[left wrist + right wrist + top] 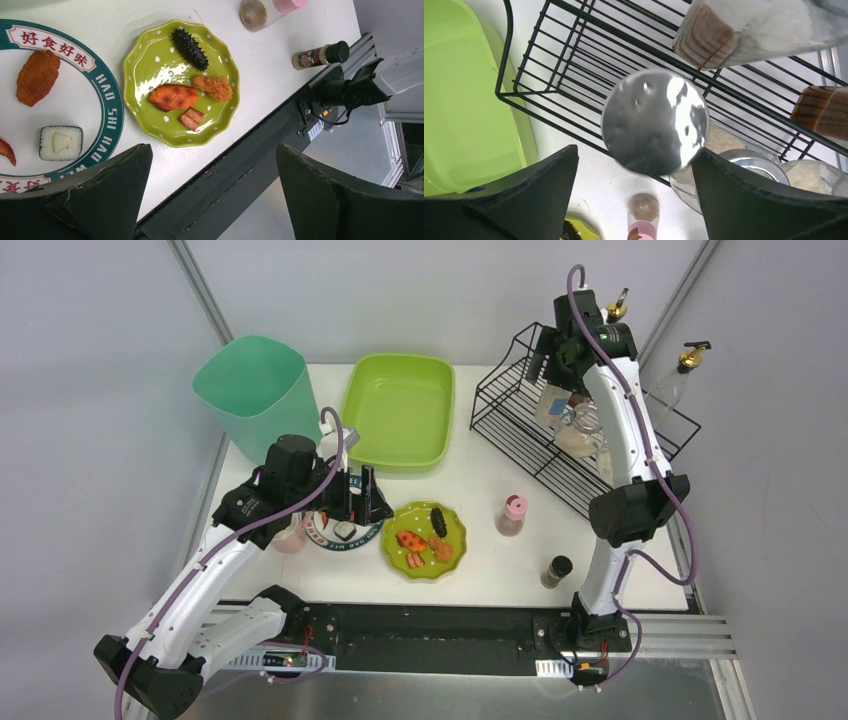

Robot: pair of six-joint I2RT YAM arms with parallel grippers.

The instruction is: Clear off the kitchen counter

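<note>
Clearing is, in my judgement, only partly done. The desk point(480, 580) carries four loose things towards its front edge: a white plate point(107, 100) with a teal rim and a green plate point(145, 70), both bearing food pieces, a pink-lidded shaker point(512, 515) and a black-capped spice jar point(556, 570) nearest the front right corner. A pink object point(290, 538) sits beside the white plate, too hidden by the arm to identify. The lime-green tub point(400, 410) at the back edge holds nothing, and the teal bin point(255, 390) stands at the back left corner. Several jars point(575, 430) already stand in the wire rack point(515, 425) at the back right.

The left arm point(250, 515) bends low over the front left, its wrist above the white plate; the left jaws stand wide and hold nothing. The right arm point(625, 430) stretches upright and reaches over the rack. The right jaws are spread wide on either side of a metal-lidded jar point(654, 122) standing in the rack, with a clear gap on one side, so they do not grip it.
</note>
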